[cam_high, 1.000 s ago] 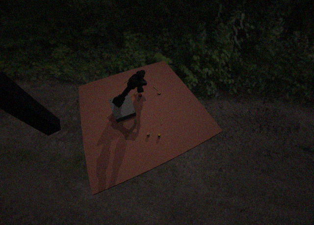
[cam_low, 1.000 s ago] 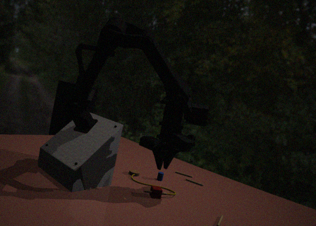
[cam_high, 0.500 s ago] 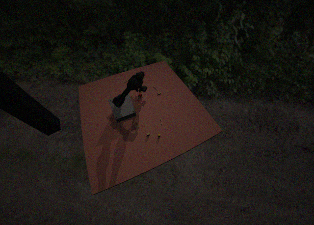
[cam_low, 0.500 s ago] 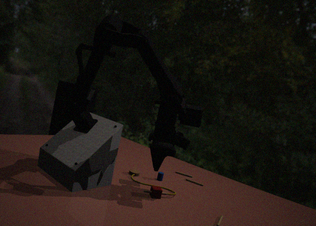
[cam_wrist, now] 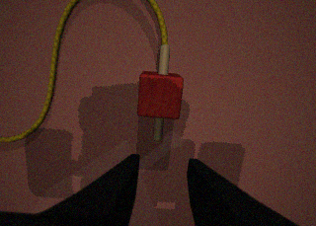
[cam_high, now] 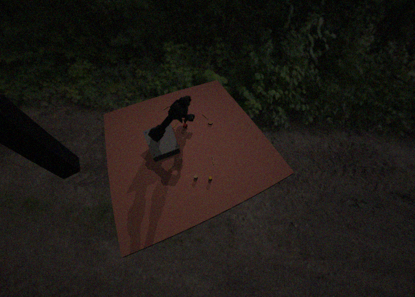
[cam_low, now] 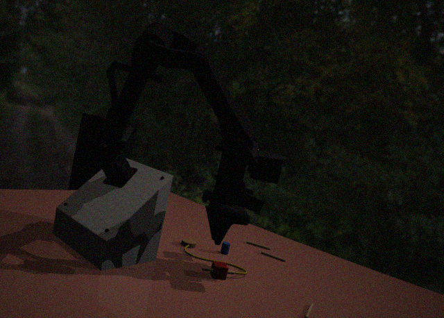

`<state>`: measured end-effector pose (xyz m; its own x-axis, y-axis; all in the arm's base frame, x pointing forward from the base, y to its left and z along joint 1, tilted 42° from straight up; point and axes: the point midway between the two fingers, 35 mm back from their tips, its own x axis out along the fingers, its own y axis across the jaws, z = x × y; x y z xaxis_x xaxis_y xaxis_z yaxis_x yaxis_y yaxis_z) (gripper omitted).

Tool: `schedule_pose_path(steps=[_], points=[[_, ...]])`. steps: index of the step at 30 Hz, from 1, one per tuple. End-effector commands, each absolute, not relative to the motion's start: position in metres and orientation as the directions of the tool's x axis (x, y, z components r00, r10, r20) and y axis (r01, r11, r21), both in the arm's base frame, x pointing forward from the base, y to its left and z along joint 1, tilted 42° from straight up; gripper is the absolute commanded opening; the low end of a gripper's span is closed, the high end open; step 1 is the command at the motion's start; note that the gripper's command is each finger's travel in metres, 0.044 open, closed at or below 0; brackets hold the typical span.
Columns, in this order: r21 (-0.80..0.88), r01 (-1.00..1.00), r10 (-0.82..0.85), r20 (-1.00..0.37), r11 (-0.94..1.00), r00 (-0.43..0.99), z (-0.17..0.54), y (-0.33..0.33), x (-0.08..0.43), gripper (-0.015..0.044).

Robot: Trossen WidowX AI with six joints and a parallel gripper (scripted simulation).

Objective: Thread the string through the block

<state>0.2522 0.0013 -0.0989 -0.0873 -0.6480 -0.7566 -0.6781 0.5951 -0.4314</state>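
The red block [cam_high: 184, 125] [cam_low: 219, 270] [cam_wrist: 160, 97] stands on the table. The stick [cam_wrist: 164, 62] [cam_low: 206, 269] runs through its hole. In the wrist view its pale string end shows beyond the block, and its bare tip sticks out on the side nearer the gripper. The yellow string [cam_wrist: 51, 73] [cam_low: 197, 256] is outside the block on the far side and curves back to the round button [cam_low: 188, 242] near the robot base. My gripper [cam_wrist: 163, 164] [cam_low: 216, 241] is partly open and empty, pointing down above the table, short of the stick's bare tip.
A blue cylinder [cam_low: 225, 248] stands behind the block. Two dark sticks [cam_low: 258, 245] [cam_low: 272, 256] lie farther right, and a pale stick [cam_low: 309, 310] lies at the front. The top view shows a yellow object [cam_high: 210, 178] and a pale object [cam_high: 195, 178]. The grey base [cam_low: 118, 207] is at the left.
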Motion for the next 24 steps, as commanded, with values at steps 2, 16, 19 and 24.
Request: schedule_pose_path(steps=[2,16,19,24], points=[[-0.427,-0.683,-0.652,-0.752,0.593,-0.095,-0.106,-0.006,0.249,0.0123],[-0.427,-0.683,-0.652,-0.752,0.592,-0.095,-0.123,-0.021,0.248,0.0123],[-0.427,-0.683,-0.652,-0.752,0.592,-0.095,-0.127,-0.025,0.247,0.0123],[-0.428,-0.683,-0.653,-0.751,0.592,-0.095,-0.133,-0.030,0.246,0.0123]])
